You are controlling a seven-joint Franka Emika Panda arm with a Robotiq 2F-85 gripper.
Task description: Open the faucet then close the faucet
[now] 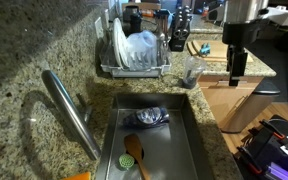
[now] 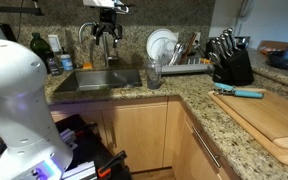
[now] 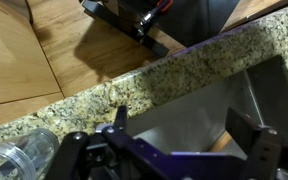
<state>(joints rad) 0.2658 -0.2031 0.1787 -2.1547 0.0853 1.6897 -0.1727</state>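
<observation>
Granite countertop (image 3: 134,80), kitchen. Gripper (image 3: 179,122) hovers over front counter edge, fingers spread, nothing between them. Clear glass (image 1: 192,72) just beside gripper, on counter. Steel sink (image 1: 179,145) below and beyond. Faucet (image 1: 69,110) at far side of sink, well apart from gripper, untouched. Dish rack (image 1: 134,58) off to side, holding plates.

The faucet (image 1: 71,116), a long brushed-silver tube, slants beside the sink (image 1: 189,125).

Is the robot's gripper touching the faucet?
No, the gripper hangs in the air across the sink, well apart from the faucet.
</observation>
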